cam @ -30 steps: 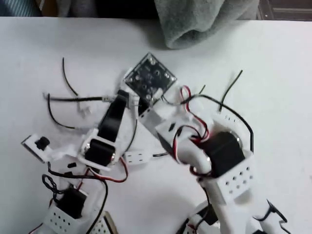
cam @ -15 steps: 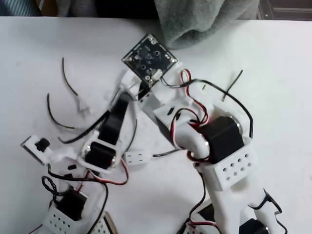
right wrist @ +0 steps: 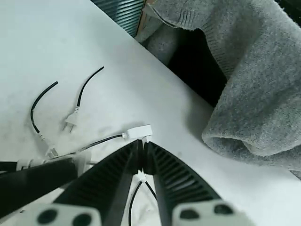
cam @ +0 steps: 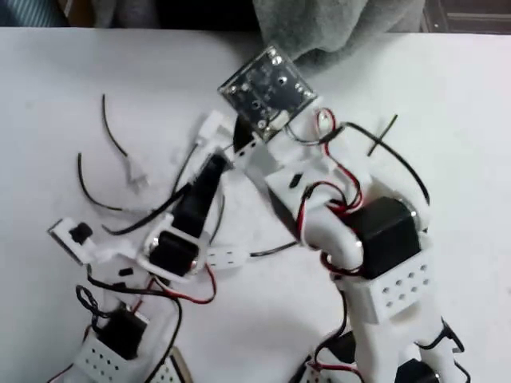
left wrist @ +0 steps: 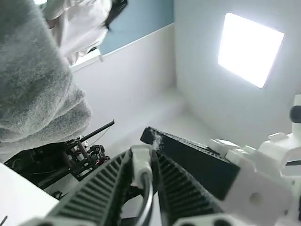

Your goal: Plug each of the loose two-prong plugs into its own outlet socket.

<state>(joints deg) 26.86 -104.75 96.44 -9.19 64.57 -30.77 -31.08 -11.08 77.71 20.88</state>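
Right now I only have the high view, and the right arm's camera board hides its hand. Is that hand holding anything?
Observer: No. The right wrist view shows the right hand shut on nothing.
Operator: What about the left hand?
Observer: In the left wrist view the left hand is shut on a white part, with a black panel behind it.
Operator: Any plug lying loose?
Observer: Two. In the right wrist view two plugs lie on the table, their prongs bare.
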